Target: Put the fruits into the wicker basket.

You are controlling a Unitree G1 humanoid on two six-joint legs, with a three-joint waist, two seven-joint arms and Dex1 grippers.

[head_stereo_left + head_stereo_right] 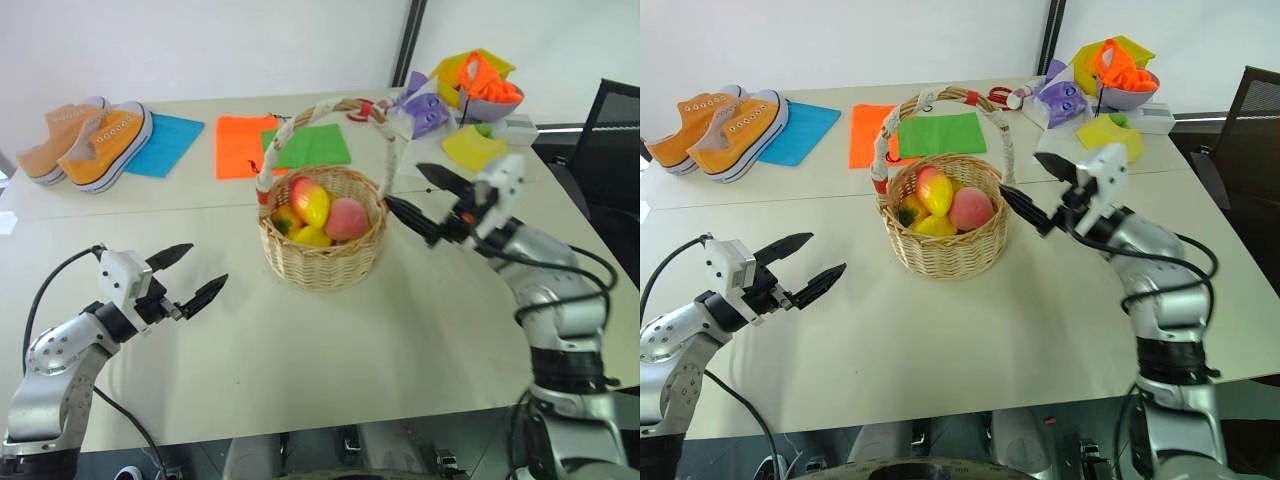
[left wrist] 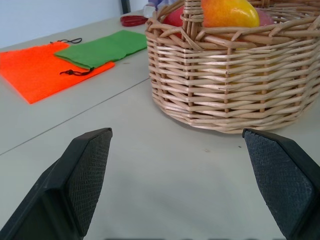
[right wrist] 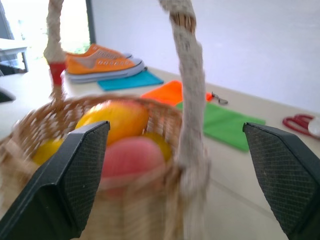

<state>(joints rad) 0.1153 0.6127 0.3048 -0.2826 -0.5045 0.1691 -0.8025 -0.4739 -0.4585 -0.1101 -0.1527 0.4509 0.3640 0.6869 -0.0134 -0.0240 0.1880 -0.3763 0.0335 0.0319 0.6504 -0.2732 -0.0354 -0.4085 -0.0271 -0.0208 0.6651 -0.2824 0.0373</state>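
Fruits both sit inside the basket (image 1: 325, 245) already: peach (image 1: 347, 218) on the side nearer the right arm, mango (image 1: 310, 200) propped up behind/left of it, long axis tilted up toward the handle (image 1: 320, 115). So task looks done, by my read; nothing left on the desk (image 1: 330, 340) to fetch.

Key relation now: right claw (image 1: 428, 200) is just beside the basket's right rim, apart from it, fingers spread wide, empty, pointing in toward the peach. Right wrist view confirms: peach (image 3: 131, 157) and mango (image 3: 116, 120) straight ahead between the pads, handle upright crossing the gap. Next move on that side is to close the fingers on the handle.

Left claw (image 1: 192, 274) is near the front-left of the desk, well apart from the basket, also wide and empty, aimed at the wicker wall (image 2: 235, 80). Right arm is the nearer one.

Counts:
- peach x1, mango x1, both in basket
- lemons: at least 2 yellow ones low in basket (image 1: 312, 237); can't be sure of more
- basket x1
- sneakers x2, orange (image 1: 85, 140), far left
- cloths: blue (image 1: 165, 143), orange (image 1: 243, 145), green (image 1: 310, 145), 1 each
- bowl x1, far right (image 1: 490, 100), w/ orange stuff in it
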